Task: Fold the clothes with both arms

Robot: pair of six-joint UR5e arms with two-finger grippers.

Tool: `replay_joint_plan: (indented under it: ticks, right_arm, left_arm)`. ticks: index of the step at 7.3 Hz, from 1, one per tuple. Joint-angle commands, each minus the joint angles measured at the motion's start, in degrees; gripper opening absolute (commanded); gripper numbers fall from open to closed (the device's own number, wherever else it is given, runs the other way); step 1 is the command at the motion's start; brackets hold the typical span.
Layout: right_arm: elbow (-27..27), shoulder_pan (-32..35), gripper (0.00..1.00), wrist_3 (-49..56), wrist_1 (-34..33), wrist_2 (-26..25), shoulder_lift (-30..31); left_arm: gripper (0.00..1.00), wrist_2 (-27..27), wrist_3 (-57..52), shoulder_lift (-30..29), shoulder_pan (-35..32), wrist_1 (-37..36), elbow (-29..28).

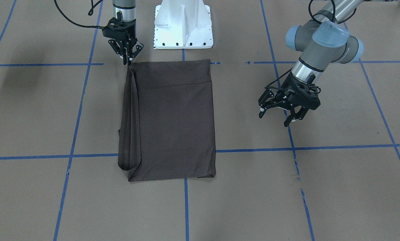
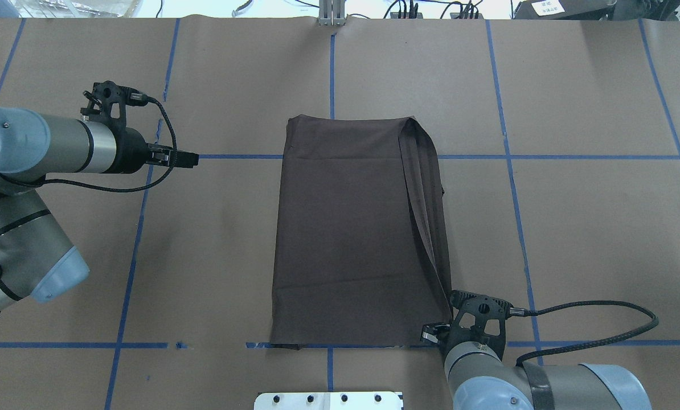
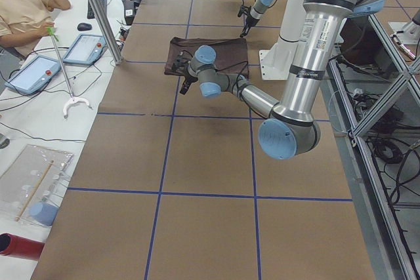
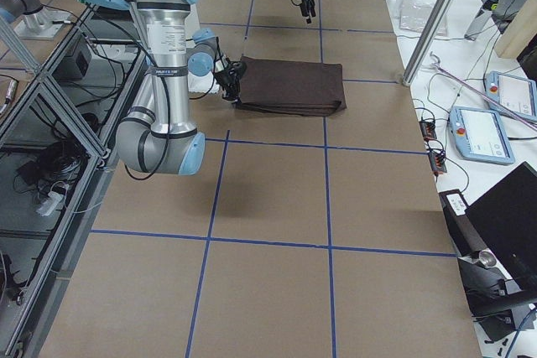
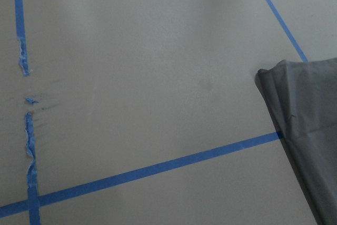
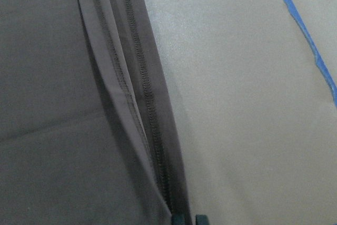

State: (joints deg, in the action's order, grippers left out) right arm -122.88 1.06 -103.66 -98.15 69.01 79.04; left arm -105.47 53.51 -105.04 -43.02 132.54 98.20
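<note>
Matte brown T-shirt (image 1: 173,124) folded rectangular, stitched hems along 1 edge, long axis toward white pedestal (image 1: 183,23), right tool (image 1: 128,61) pinching corner, left tool (image 1: 274,118) released.

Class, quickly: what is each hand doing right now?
Left hand: open, empty.
Right hand: closed on a corner of the T-shirt.

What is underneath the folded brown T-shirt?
The T-shirt lies on the paper-covered table; blue tape lines run in beneath its edges. Its folded-under layers and the table surface beneath are covered.
</note>
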Motion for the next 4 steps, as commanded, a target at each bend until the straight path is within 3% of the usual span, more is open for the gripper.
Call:
replay_joint_plan:
  ticks: [1, 2, 4]
  right_arm:
    - [-2.1, 1.1, 1.0, 5.0, 2.4, 0.0, -0.5]
    - [-1.3, 3.6, 1.0, 9.0, 7.3, 0.4, -0.6]
    - [3.3, 8.7, 1.0, 17.7, 5.6, 4.2, -4.3]
  left_arm:
    - [1.0, -0.1, -0.1, -0.1, 0.0, 0.0, 0.0]
    - [1.0, -0.1, -0.1, -0.1, 0.0, 0.0, 0.0]
    - [1.0, -0.2, -0.1, -0.2, 0.0, 0.0, -0.1]
